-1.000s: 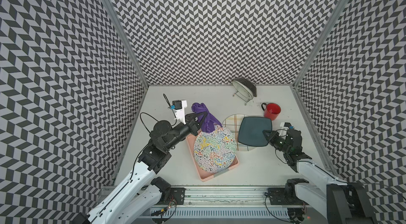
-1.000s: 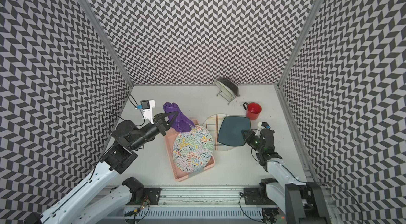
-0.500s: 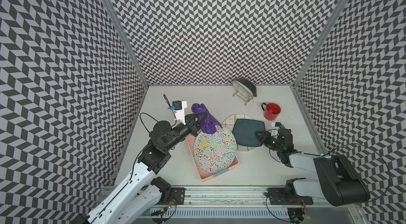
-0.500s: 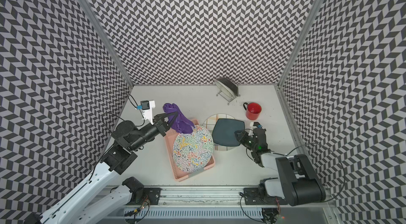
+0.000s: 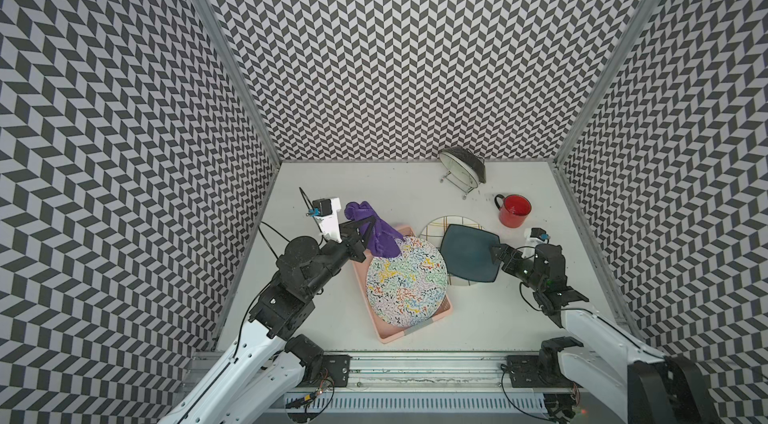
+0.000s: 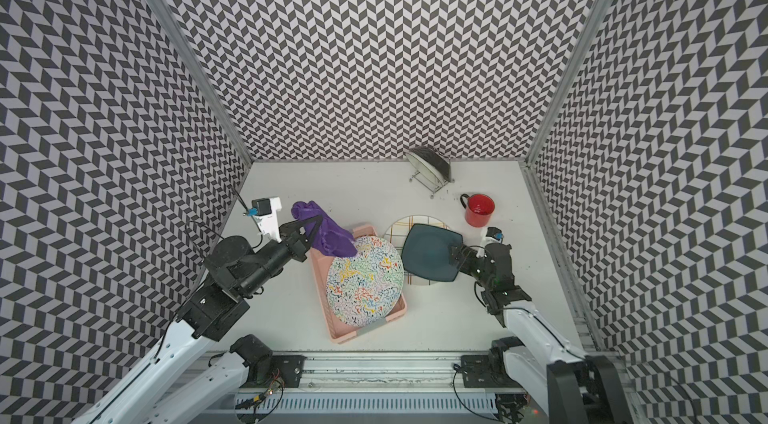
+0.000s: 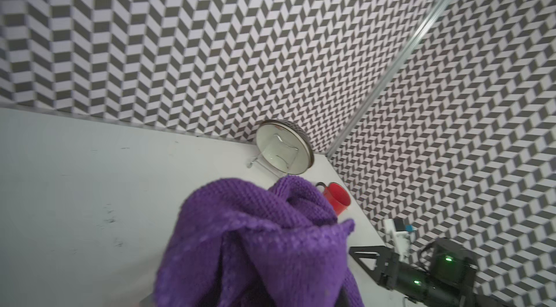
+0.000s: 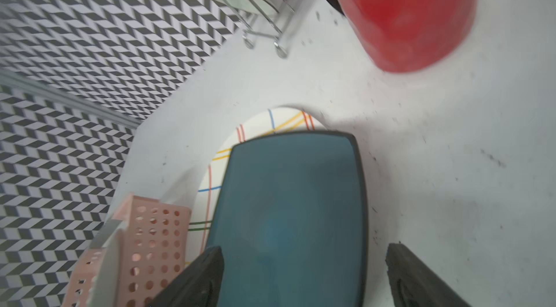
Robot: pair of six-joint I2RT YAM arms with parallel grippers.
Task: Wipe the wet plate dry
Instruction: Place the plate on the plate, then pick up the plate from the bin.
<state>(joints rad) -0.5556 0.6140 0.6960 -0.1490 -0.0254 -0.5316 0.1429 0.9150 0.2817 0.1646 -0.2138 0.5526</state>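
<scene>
In both top views the left pincer (image 5: 370,235) was clenched on a purple cloth (image 5: 386,241), just left of the frame's centre. The cloth hung from it and its lower end touched the upper rim of a squiggle-patterned round plate (image 5: 405,280). That plate lay tilted in a pink perforated tray (image 5: 388,334) in the lower middle of the frame.

Just right of it, a teal square plate (image 5: 469,253) lay on a round plate with coloured stripes (image 5: 434,228), covering most of it. The right pincer (image 5: 497,260) sat low at the teal plate's right edge. In the right wrist view its jaws stood wide apart and released, one finger (image 8: 207,272) over the plate and the other beyond its rim above the bare table (image 8: 451,170). Which plate was the wet one could not be told.

A red mug (image 5: 514,211) stood upper right of the plates. Beyond it a wire rack holding a pale dish (image 5: 463,166) stood by the back wall.
</scene>
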